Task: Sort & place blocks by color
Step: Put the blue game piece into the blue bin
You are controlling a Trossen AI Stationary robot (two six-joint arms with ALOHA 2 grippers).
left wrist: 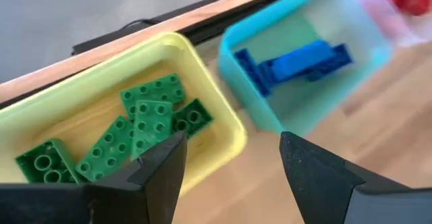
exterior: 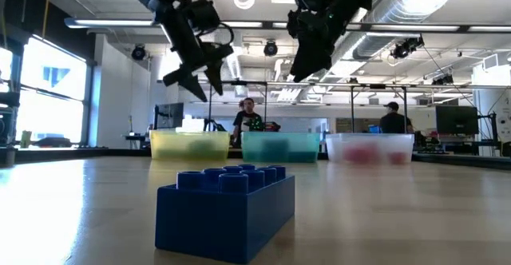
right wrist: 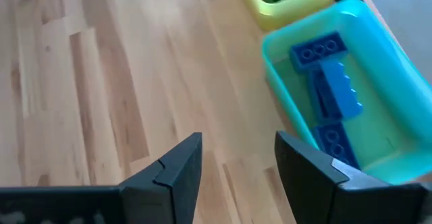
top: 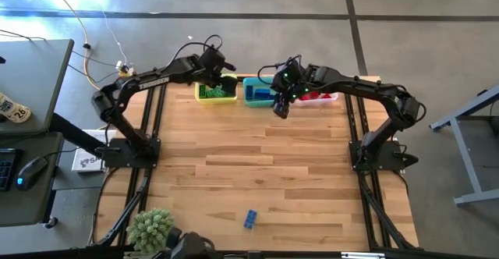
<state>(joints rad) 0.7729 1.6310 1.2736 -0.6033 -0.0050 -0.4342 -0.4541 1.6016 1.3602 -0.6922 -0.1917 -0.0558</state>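
Observation:
Several green bricks point(left wrist: 135, 133) lie in the yellow bin point(top: 215, 92) at the table's far edge. Blue bricks point(right wrist: 327, 86) lie in the teal bin point(top: 258, 92) beside it, and red bricks point(top: 318, 97) in the clear bin point(exterior: 370, 148). One blue brick point(top: 250, 218) rests on the table near the near edge, large in the low view point(exterior: 226, 209). My left gripper point(top: 219, 70) hangs open above the yellow bin, empty point(left wrist: 233, 160). My right gripper point(top: 281, 108) hangs open, empty, just on the near side of the teal bin point(right wrist: 236, 160).
The three bins stand in a row along the far edge. A small potted plant point(top: 150, 228) stands at the near left corner. The wooden tabletop point(top: 265, 165) between bins and lone blue brick is bare. People stand in the room beyond point(exterior: 249, 120).

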